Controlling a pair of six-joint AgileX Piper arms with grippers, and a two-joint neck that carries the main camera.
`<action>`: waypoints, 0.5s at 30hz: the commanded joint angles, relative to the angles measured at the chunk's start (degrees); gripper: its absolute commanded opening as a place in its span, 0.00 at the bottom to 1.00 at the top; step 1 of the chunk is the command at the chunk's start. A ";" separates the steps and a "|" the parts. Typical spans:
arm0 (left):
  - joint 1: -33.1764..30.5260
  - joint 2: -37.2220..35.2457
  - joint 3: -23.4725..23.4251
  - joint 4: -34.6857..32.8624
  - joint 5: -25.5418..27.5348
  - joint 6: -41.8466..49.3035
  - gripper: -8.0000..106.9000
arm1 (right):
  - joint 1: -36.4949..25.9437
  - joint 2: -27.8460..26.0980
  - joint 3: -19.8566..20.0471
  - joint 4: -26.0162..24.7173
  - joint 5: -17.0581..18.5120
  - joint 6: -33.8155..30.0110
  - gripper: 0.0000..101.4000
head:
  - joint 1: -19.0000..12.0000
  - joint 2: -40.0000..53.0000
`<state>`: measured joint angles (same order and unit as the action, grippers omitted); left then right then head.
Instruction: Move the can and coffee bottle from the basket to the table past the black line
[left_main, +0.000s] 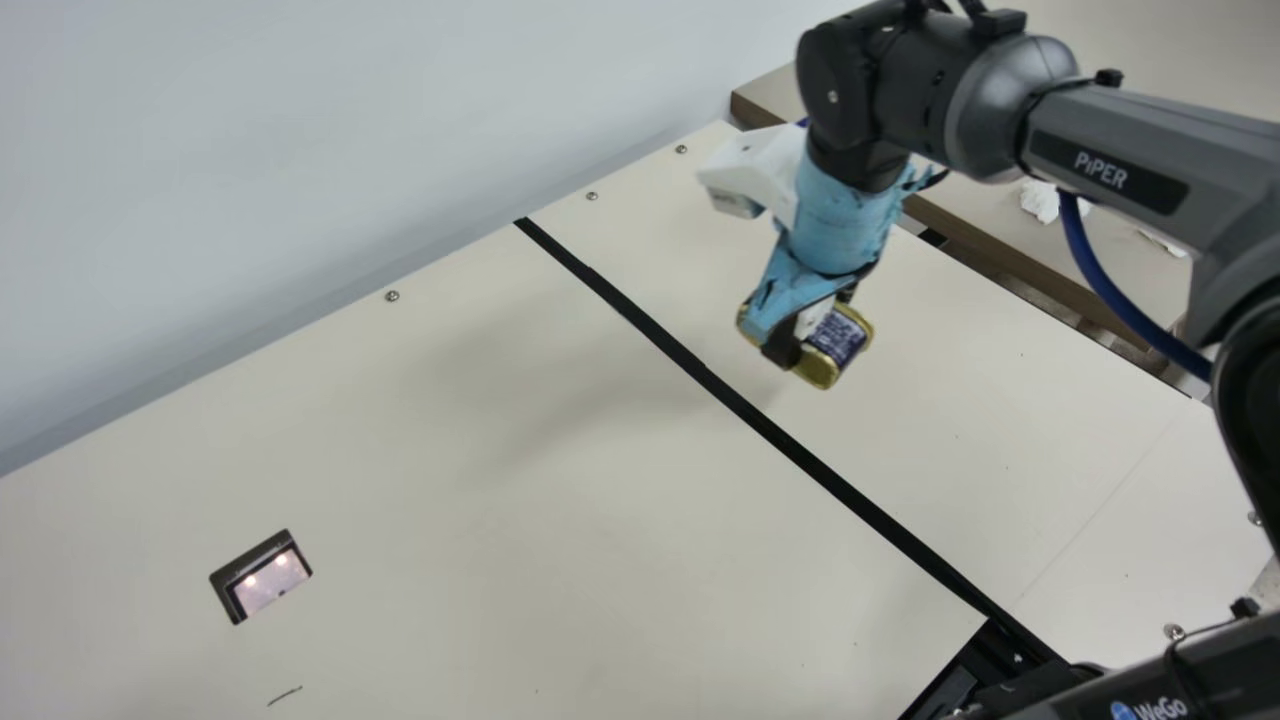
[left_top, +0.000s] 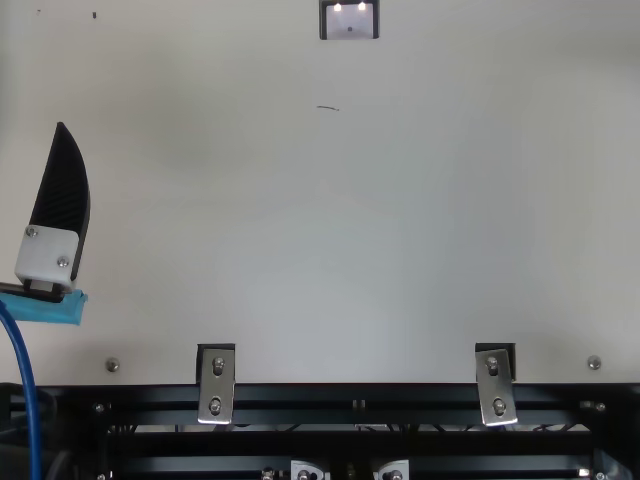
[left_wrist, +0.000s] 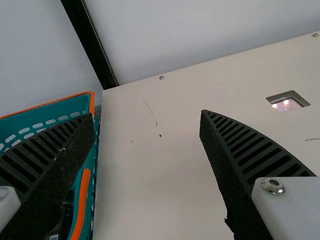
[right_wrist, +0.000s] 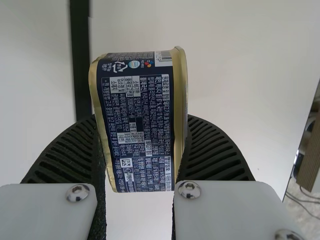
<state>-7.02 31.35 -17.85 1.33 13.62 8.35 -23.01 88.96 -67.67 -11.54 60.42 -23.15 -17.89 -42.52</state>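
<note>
Navy and gold, the can (right_wrist: 140, 120) sits gripped in the right hand (left_main: 812, 325) — raised above the surface (left_main: 500, 550), right of the black line (left_main: 840, 487) in the main view. The left hand (left_top: 62, 200) stands wide — near a teal basket (left_wrist: 45, 111) holding a partly hidden dark item (left_wrist: 64, 220).

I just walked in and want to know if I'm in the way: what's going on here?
The robot's right tool is gripping a can, held up above the table, seemingly past the black line but not set down yet. The left tool is open and empty near the basket.
</note>
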 joint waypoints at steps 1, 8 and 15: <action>0.00 0.00 0.00 0.00 0.00 0.00 0.85 | -3.15 0.26 0.51 -0.14 -0.48 -0.25 0.00 | -1.13 -1.32; 0.00 0.00 0.00 0.00 0.00 0.00 0.85 | -8.96 1.28 2.42 -0.15 -2.67 -0.58 0.00 | -1.13 -1.32; 0.00 0.00 0.00 0.00 0.00 0.00 0.85 | -13.40 1.73 4.65 1.52 -6.05 -1.25 0.00 | -1.13 -1.32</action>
<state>-7.02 31.35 -17.85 1.33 13.62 8.35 -35.86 90.66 -63.22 -10.99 54.89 -24.30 -17.60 -42.52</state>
